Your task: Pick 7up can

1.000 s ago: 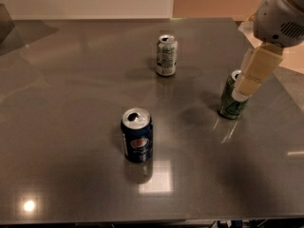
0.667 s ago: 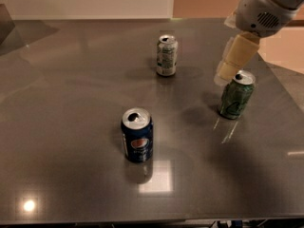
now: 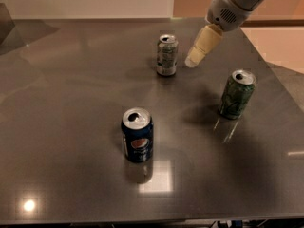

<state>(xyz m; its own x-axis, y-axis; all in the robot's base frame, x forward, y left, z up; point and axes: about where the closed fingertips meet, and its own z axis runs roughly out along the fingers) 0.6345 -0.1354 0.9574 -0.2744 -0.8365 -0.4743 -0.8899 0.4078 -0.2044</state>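
Observation:
The 7up can (image 3: pixel 167 55), silver-white with green patches and a silver top, stands upright at the back middle of the grey table (image 3: pixel 61 103). My gripper (image 3: pixel 194 60) comes in from the upper right on a white arm. Its cream fingers point down and left, with the tip just right of the 7up can and a small gap between them. The gripper holds nothing that I can see.
An all-green can (image 3: pixel 235 94) stands upright at the right. A dark blue Pepsi can (image 3: pixel 137 135) stands upright near the front middle. The table's right edge runs close to the green can. A wall lies behind the table.
The gripper has moved left and back, away from the green can, to just right of the 7up can. The cans have not moved.

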